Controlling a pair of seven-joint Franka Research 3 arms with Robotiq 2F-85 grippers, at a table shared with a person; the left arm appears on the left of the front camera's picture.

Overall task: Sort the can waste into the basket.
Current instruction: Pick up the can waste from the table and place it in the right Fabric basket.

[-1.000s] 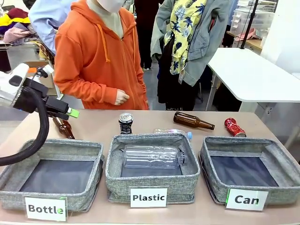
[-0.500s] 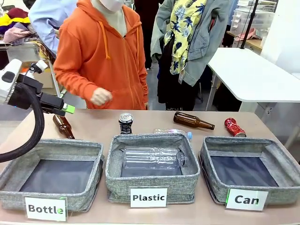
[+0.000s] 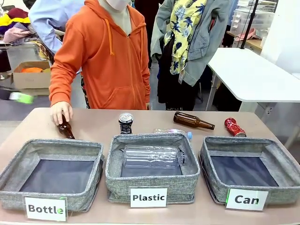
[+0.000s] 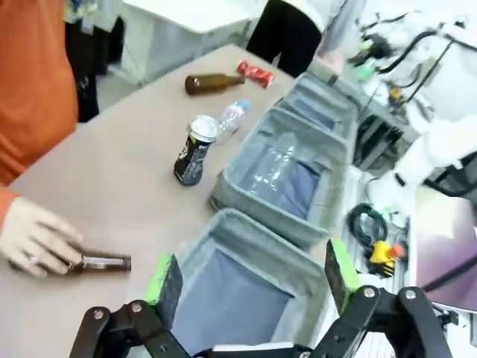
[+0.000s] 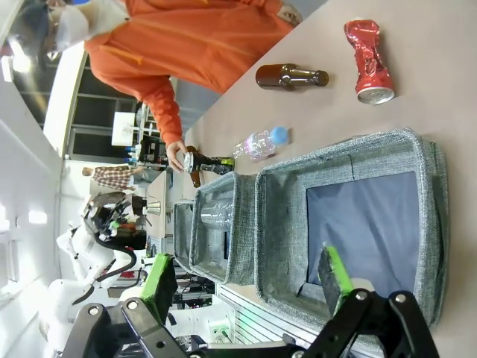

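Observation:
The black can stands upright behind the middle bin, and the left wrist view shows it too. The crushed red can lies on its side at the back right, just behind the grey basket labelled "Can", whose inside holds nothing. My left gripper hangs open over the left bin, holding nothing; it is a blur at the front view's left edge. My right gripper is open above the basket, with the red can beyond it.
A person in an orange hoodie rests a hand on a brown bottle at the back left. Another brown bottle and a small plastic bottle lie behind the bins. The "Plastic" bin holds a clear bottle. The "Bottle" bin stands left.
My left arm has pulled back to the left, almost out of the front view. The person's hand has come down onto the brown bottle at the back left.

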